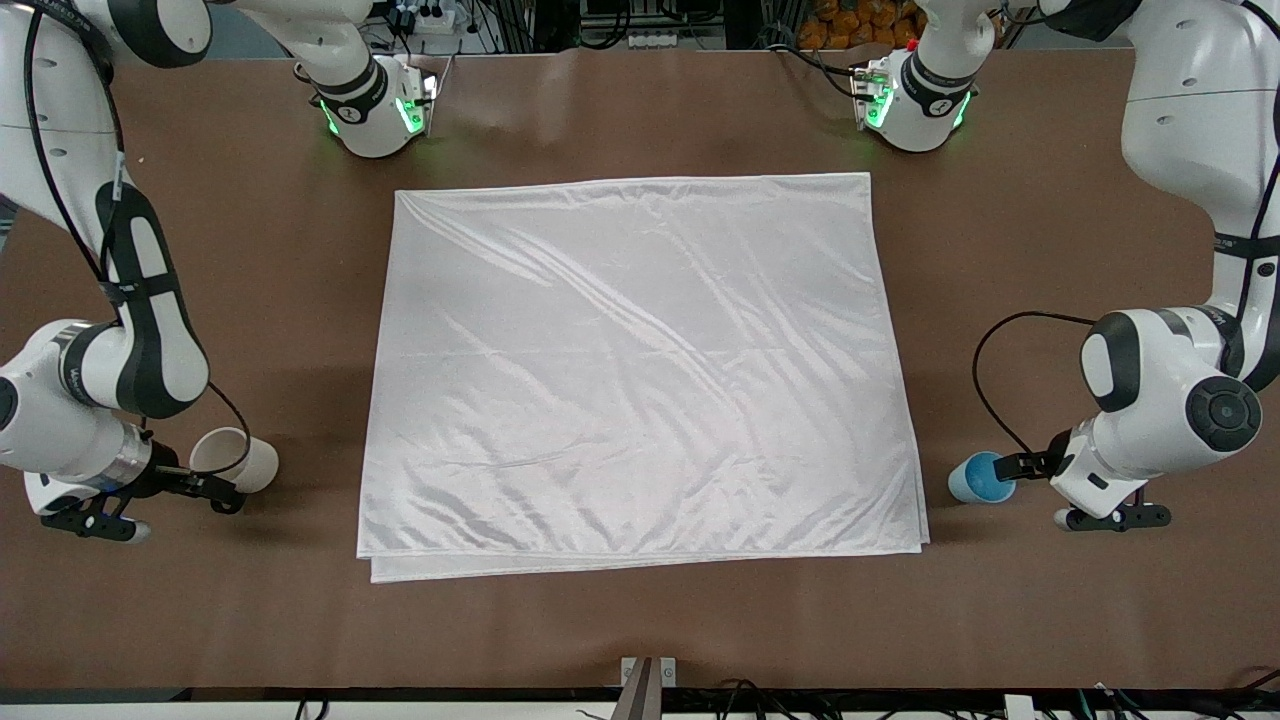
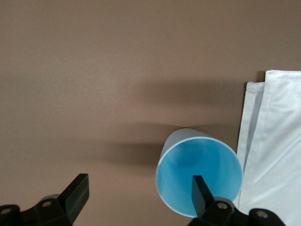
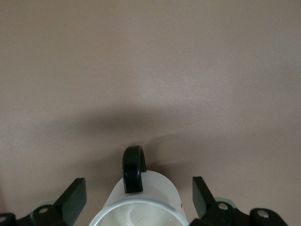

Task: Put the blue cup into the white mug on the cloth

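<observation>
While both arms worked low at opposite table ends in the front view, the wrinkled white satin cloth (image 1: 640, 370) lay bare between them; the small light-blue tapered cup (image 1: 980, 477) stood just beside its edge at the left arm's end, the cream-white cylindrical mug (image 1: 235, 460) near the right arm's end.

Left wrist view: the left gripper (image 2: 136, 193) stood wide, 1 finger over the cup's mouth.

Right wrist view: the right gripper (image 3: 138, 195) straddled the mug, wide, unclosed. Judged step: grasping; next, closing squarely, then carrying the mug onto the cloth.

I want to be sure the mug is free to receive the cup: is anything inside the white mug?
The part of the white mug interior in view looks bare and off-white. Its bottom is out of sight, and the right gripper straddles it with jaws open.
</observation>
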`<action>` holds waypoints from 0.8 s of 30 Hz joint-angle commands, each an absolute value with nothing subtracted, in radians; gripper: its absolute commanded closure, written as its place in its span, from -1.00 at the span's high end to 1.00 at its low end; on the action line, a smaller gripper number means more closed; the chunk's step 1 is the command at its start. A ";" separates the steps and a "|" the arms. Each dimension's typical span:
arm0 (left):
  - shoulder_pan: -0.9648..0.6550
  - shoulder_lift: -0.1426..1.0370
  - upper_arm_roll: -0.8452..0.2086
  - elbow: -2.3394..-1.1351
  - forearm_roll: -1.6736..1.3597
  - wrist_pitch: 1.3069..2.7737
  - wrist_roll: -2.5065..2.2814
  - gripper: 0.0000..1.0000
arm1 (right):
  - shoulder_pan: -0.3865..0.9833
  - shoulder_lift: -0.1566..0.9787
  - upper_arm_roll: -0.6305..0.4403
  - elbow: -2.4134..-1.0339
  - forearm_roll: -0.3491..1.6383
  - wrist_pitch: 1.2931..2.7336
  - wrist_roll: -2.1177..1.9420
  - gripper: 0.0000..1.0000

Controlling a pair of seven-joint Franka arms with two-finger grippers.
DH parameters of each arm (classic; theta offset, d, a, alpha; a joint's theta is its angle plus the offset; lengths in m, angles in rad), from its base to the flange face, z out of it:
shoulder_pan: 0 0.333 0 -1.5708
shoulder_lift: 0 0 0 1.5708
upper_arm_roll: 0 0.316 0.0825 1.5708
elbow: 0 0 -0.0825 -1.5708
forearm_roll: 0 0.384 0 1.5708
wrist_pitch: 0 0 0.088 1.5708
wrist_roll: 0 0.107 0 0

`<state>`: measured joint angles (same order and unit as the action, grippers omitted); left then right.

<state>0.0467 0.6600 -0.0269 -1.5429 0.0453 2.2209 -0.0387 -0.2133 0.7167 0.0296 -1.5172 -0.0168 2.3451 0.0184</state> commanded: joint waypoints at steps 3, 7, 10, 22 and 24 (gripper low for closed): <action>0.040 0.680 -0.026 -1.523 0.037 2.235 -0.041 0.78 | -0.222 0.750 0.040 -1.488 -0.023 2.349 0.011 0.77; 0.037 0.683 -0.026 -1.523 0.037 2.237 -0.041 0.73 | -0.218 0.756 0.040 -1.488 -0.023 2.349 0.011 0.51; 0.026 0.690 -0.026 -1.525 0.037 2.250 -0.043 0.73 | -0.215 0.758 0.040 -1.488 -0.023 2.349 0.011 0.25; 0.026 0.703 -0.026 -1.529 0.041 2.286 -0.035 0.26 | -0.210 0.764 0.040 -1.493 -0.023 2.342 -0.106 -1.00; 0.026 0.703 -0.026 -1.529 0.041 2.286 -0.035 0.10 | -0.209 0.764 0.041 -1.493 -0.023 2.339 -0.107 -1.00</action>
<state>0.0294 0.6922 -0.0295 -1.5429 0.0451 2.2757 -0.0398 -0.2053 0.7471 0.0332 -1.5155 -0.0168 2.3473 -0.0677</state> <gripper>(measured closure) 0.260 0.789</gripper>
